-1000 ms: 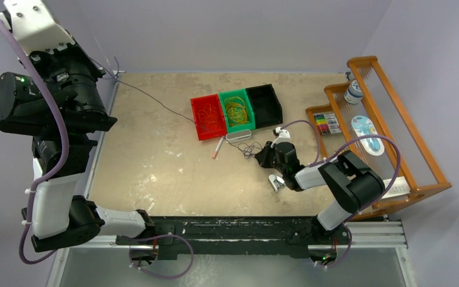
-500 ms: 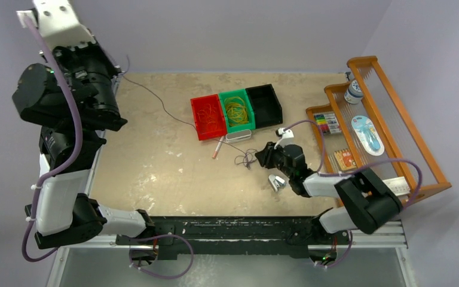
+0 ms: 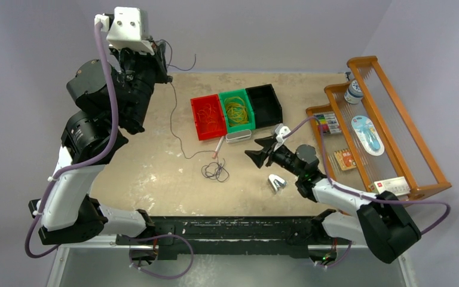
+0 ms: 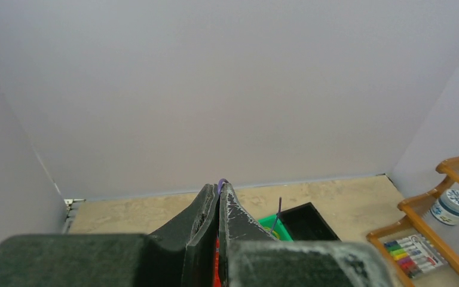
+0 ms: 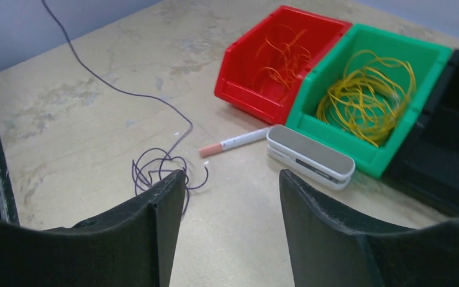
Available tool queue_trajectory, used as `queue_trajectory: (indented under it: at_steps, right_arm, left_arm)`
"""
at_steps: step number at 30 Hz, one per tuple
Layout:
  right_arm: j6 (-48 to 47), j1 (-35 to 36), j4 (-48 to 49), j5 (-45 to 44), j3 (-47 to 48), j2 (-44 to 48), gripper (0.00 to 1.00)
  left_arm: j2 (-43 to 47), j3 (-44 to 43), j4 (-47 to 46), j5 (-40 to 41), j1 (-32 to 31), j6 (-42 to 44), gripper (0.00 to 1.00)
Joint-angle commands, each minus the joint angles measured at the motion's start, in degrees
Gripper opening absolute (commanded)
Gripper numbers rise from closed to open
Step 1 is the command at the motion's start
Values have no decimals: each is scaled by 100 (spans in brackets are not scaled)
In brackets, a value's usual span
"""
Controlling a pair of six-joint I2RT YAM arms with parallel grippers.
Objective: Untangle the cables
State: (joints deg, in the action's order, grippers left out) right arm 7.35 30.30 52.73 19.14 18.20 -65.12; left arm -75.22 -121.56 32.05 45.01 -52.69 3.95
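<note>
The right gripper (image 5: pixel 227 221) stands with jaws apart, empty, near the thin dark purple cable (image 5: pixel 161 170) coiled on the mottled beige tabletop (image 5: pixel 83 119). The left wrist view shows the left gripper (image 4: pixel 219 190) pinched on that cable's end, high before pale lilac walls (image 4: pixel 215 89).

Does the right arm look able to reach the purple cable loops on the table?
Probably yes: the right claw is open and close to the loops of the purple cable, and nothing lies between them.
</note>
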Motion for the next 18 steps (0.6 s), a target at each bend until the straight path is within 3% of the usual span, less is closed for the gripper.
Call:
queue_trajectory:
  at_steps: [1,10,18]
  right_arm:
    - [-581,-10,826,1110,532,-505,64]
    - [-1449,799,387,1381,1972,-2269,70]
    - [-1626,859,16,1080,2707,-3222,71]
  left_arm:
    - [82,-8,-151,-413,-31,-292,0]
    - [51,-87,-136,-446,-29,-332,0]
    - [42,-148,-70,-494,-29,-358,0]
